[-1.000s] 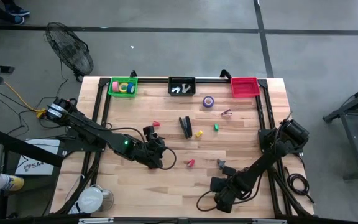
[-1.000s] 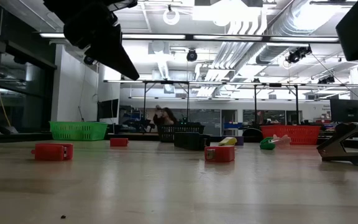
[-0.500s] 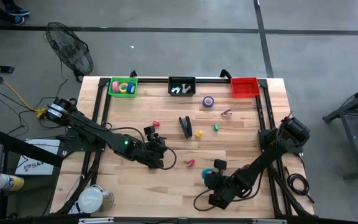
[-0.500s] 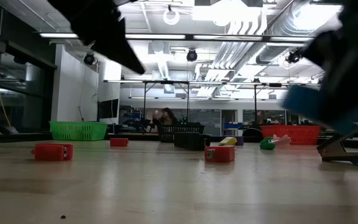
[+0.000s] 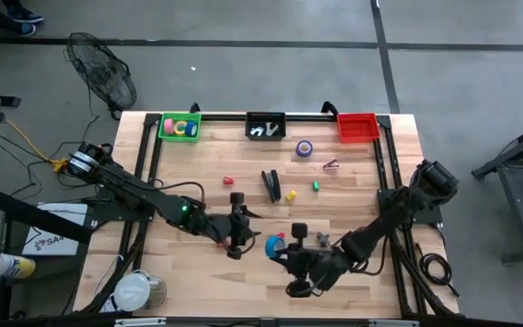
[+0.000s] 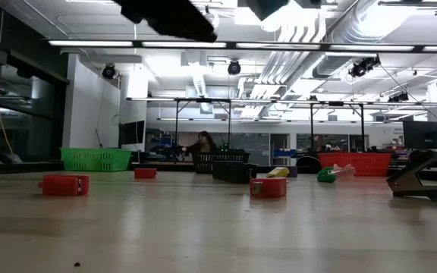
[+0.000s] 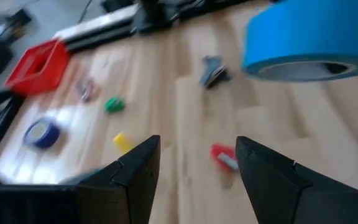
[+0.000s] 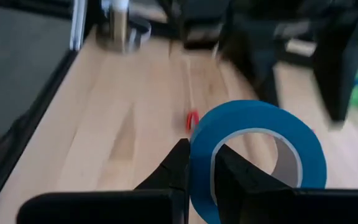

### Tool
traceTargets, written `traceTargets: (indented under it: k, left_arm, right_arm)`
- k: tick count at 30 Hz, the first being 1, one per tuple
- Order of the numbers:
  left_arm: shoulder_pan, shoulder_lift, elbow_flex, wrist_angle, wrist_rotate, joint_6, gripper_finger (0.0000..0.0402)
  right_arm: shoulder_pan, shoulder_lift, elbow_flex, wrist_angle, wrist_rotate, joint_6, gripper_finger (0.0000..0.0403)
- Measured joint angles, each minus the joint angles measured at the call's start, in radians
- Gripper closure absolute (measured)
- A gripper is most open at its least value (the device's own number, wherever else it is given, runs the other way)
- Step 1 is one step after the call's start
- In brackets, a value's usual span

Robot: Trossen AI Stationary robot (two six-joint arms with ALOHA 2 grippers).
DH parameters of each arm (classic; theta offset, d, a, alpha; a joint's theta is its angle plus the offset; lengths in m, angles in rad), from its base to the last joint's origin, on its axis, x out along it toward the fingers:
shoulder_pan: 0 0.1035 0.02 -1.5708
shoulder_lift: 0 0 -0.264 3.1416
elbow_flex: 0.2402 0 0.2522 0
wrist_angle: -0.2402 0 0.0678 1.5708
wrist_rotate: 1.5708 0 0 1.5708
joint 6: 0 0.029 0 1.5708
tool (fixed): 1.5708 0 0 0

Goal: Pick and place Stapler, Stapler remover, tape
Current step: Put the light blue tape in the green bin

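Observation:
My right gripper [image 8: 205,167] is shut on a blue roll of tape [image 5: 275,242], held above the near middle of the table. My left gripper [image 7: 191,168] stands open just to the left of it [image 5: 246,238], holding nothing; the blue roll [image 7: 303,37] floats ahead of its fingers. A black stapler [image 5: 271,184] lies mid-table and a purple tape roll [image 5: 304,147] lies farther back. A grey stapler remover [image 5: 321,239] lies on the wood beside my right arm. More tape rolls sit in the green bin [image 5: 163,127]. My right gripper pinches the wall of the blue ring [image 8: 201,155], one finger [image 8: 178,163] outside the roll and the other [image 8: 235,174] inside its hole. The fingers come nearly level from the table's right side. The roll is lifted clear of the table.
A black bin [image 5: 265,116] with stapler removers and a red bin [image 5: 357,127] stand along the far edge. Small red [image 5: 228,180], yellow [image 5: 291,194] and green [image 5: 316,186] pieces lie scattered mid-table. A jar [image 5: 137,289] sits off the near left corner.
My right gripper has risen from the near right of the table and swung toward the table's left with the blue roll, tipping from pointing down to nearly level. My left gripper has tipped up and turned toward the right.

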Motion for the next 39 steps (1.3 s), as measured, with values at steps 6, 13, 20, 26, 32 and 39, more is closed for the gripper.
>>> traceTargets:
  k: [6,13,20,26,32,39]
  left_arm:
    - [0.000,0.000,0.000,0.074,0.084,0.055,0.0197]
    - [0.000,0.000,0.000,0.149,0.179,0.119,0.0197]
    - [0.000,0.000,0.000,0.202,0.208,0.174,0.0197]
    - [0.000,0.000,-0.001,0.274,0.289,0.227,0.0197]
    - [0.000,0.000,-0.002,0.288,0.299,0.258,0.0197]
    - [-0.002,0.000,-0.002,0.341,0.316,0.307,0.0197]
  right_arm:
    - [0.002,-0.006,0.000,0.123,0.001,-0.125,0.0372]
    - [-0.002,-0.006,0.000,0.139,0.019,-0.129,0.0372]
    - [-0.002,-0.006,0.000,0.138,-0.008,-0.126,0.0372]
    - [-0.013,-0.006,0.000,0.148,-0.027,-0.128,0.0372]
    - [-0.034,-0.006,0.000,0.178,-0.088,-0.145,0.0372]
    - [-0.062,-0.006,0.000,0.256,-0.202,-0.193,0.0372]
